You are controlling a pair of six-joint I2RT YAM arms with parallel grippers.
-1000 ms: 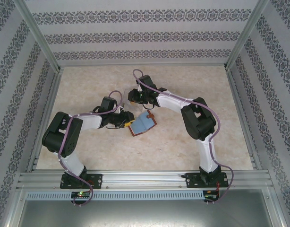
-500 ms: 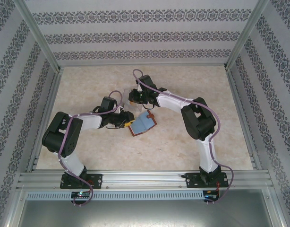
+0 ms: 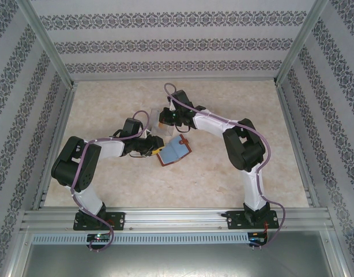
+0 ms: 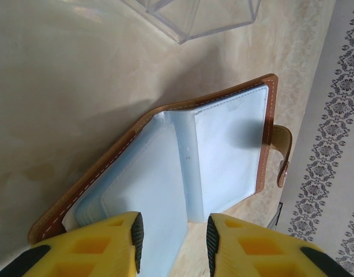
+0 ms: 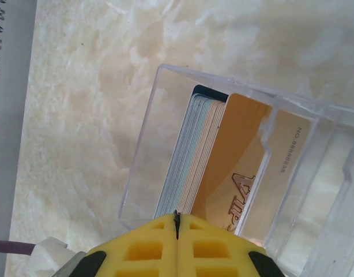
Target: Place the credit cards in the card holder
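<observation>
Probably a robotics lab test cell, not a home: aluminium frame posts [image 3: 45, 43] at upper left and right carry patterned wallpaper panels [image 3: 165, 34], a marble-look tabletop [image 3: 194, 184] fills the centre, and a slotted rail [image 3: 177, 219] along the bottom holds bolted arm bases [image 3: 95, 220].

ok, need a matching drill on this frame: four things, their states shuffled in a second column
Things:
1. card holder
2. credit cards
3. left claw
4. right claw

States:
a. shut
b. lying open on the table
c. open, above the blue pockets
d. stacked on edge in the clear plastic box

Pairs: 1-b, 2-d, 3-c, 4-a
</observation>
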